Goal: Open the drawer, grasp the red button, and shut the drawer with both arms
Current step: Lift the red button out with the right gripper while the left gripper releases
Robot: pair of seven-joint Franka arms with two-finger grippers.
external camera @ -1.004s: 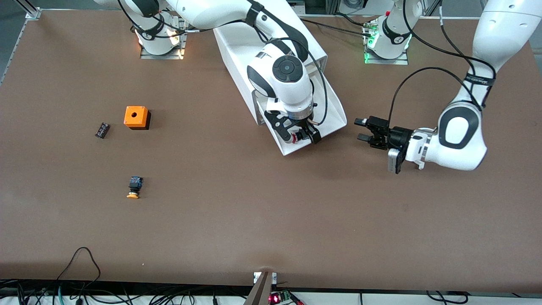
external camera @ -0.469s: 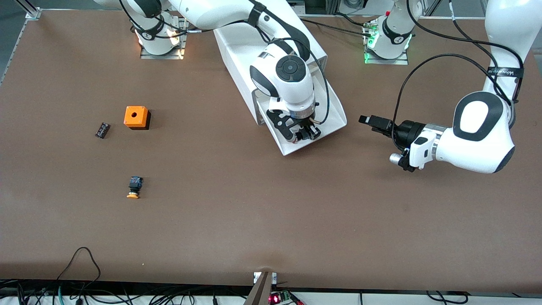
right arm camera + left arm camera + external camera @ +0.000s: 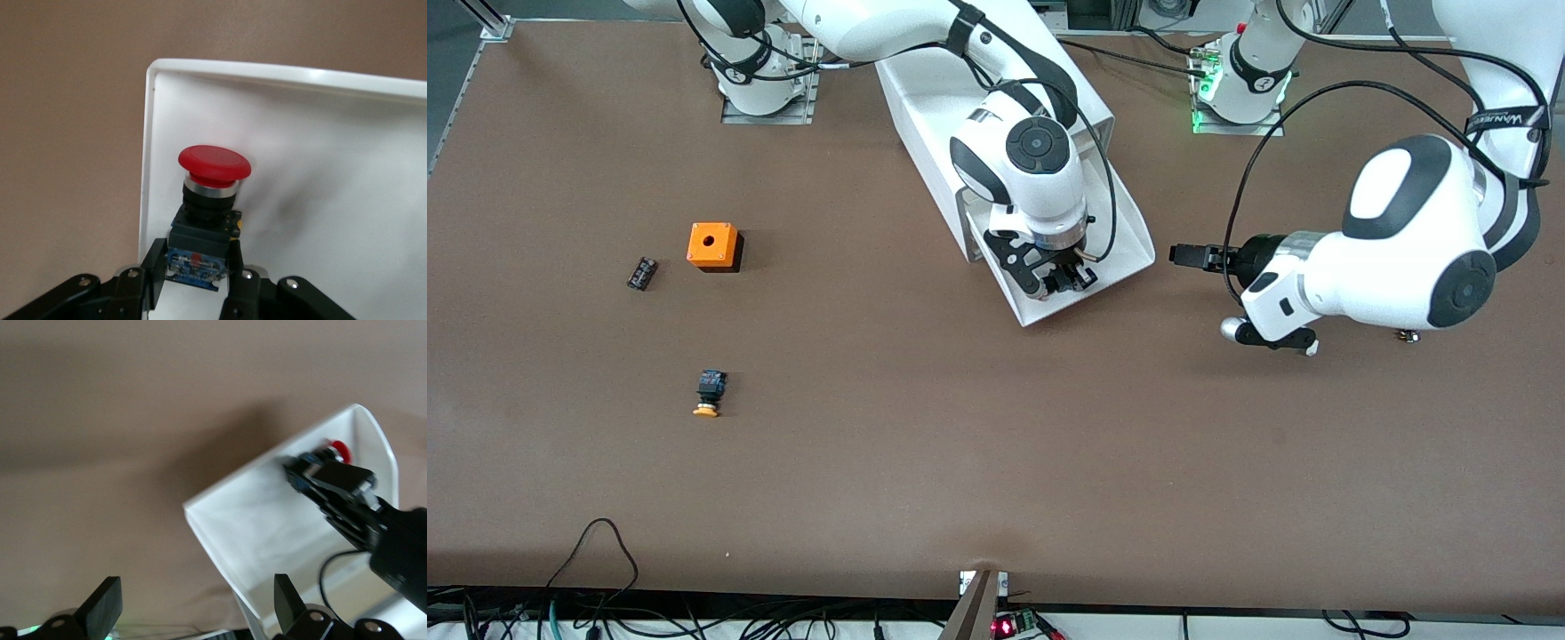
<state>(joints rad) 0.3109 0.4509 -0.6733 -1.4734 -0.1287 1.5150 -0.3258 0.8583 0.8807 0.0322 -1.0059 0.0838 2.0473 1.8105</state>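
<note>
The drawer [image 3: 1125, 233] stands pulled out of the white cabinet [image 3: 925, 98], and its rim shows in both wrist views [image 3: 148, 167] [image 3: 220, 540]. The button [image 3: 213, 167] lies on its side inside it near the front corner, red cap pointing sideways. My right gripper [image 3: 195, 263] reaches down into the drawer [image 3: 1060, 283] and is shut on the button's black-and-blue body. In the left wrist view the red cap [image 3: 339, 450] shows at the right gripper's tip. My left gripper [image 3: 1190, 256] hovers over the table beside the drawer, toward the left arm's end, open and empty [image 3: 195, 600].
An orange cube with a round hole [image 3: 713, 246], a small black part [image 3: 641, 273] and a button with an orange-yellow cap [image 3: 710, 394] lie toward the right arm's end of the table. Cables run along the table edge nearest the front camera.
My right gripper has shut on the button in the drawer. The left arm has rolled its wrist and swung its forearm up, while its gripper stayed beside the drawer.
</note>
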